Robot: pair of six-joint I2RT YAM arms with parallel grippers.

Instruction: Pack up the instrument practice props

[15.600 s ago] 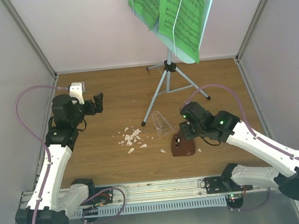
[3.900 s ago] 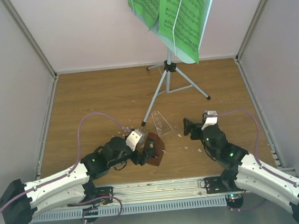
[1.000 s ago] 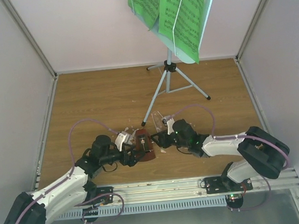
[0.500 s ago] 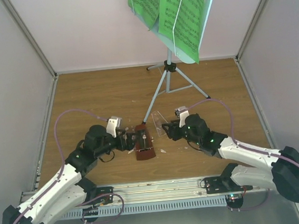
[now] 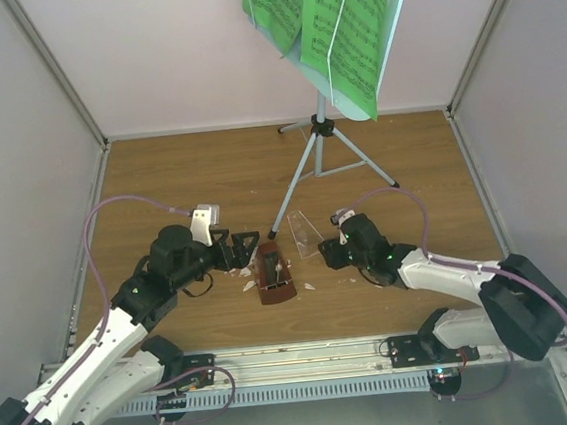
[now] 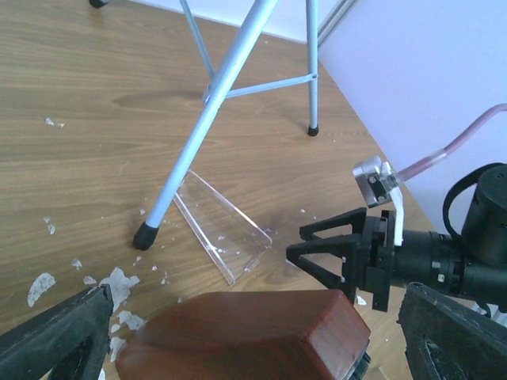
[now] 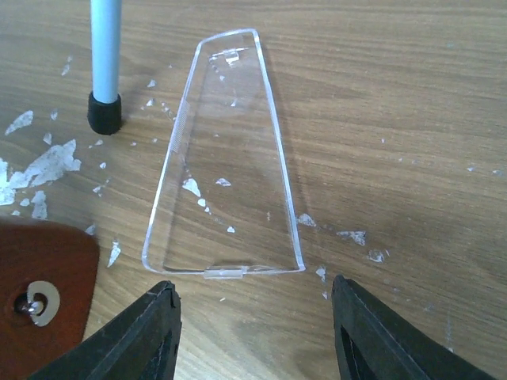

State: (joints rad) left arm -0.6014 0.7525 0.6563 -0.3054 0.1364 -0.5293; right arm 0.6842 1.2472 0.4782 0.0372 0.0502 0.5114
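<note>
On the table (image 5: 160,184), near centre, item one: metronome body (image 5: 273,276), reddish-brown, lying flat between my two arms. Its clear cover (image 7: 226,158) lies off it, flat on the wood just to the right, beside a foot of the stand.

Item two: music stand (image 5: 322,128), pale blue desk on silver tripod legs, upright at the far side and not folded.

Item three: green sheet-music pages (image 5: 346,26), hanging on the stand's desk, not gathered.

Handling, left: my left gripper (image 5: 244,248) sits just left of the metronome body with its fingers (image 6: 55,332) spread as wide as they go. It holds nothing, and the body shows low between them in the left wrist view.

Handling, right: my right gripper (image 7: 253,317) is about half open and empty. The wide end of the clear cover lies just beyond its fingertips (image 7: 150,332), apart from them.

Sundries: white crumbs (image 5: 247,268) scattered around the metronome and the near stand foot.

Status, as I judge it: nothing is packed yet. No case or box shows in any view. Left to do: put the cover back on the body, take down the pages, fold the stand.
</note>
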